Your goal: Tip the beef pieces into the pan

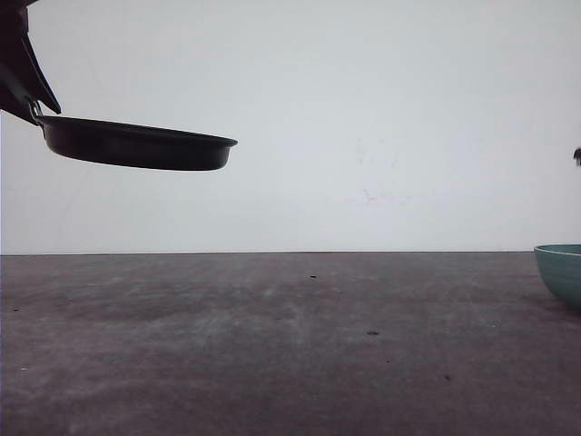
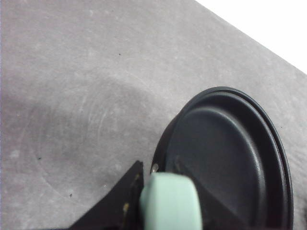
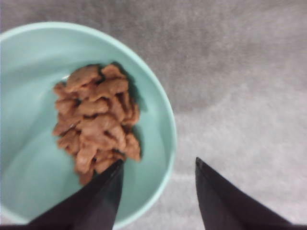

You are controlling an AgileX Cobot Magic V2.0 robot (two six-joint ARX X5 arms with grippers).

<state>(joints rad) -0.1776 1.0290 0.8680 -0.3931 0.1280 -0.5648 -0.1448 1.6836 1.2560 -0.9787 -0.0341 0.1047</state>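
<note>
The black pan [image 1: 136, 145] hangs level in the air at the upper left, high above the table. My left gripper [image 1: 32, 102] is shut on its mint-green handle [image 2: 170, 203]; the left wrist view shows the pan's empty inside [image 2: 225, 158]. The beef pieces [image 3: 96, 120] lie heaped in a teal bowl [image 3: 29, 57]. My right gripper [image 3: 158, 163] is open over the bowl's rim, one finger [image 3: 103, 191] above the inside and the other [image 3: 220, 196] outside it. I cannot tell how far above the rim the fingers are.
The teal bowl [image 1: 561, 271] stands on the dark grey table [image 1: 290, 345] at the far right edge of the front view. A white wall runs behind the table. Between pan and bowl lies bare tabletop.
</note>
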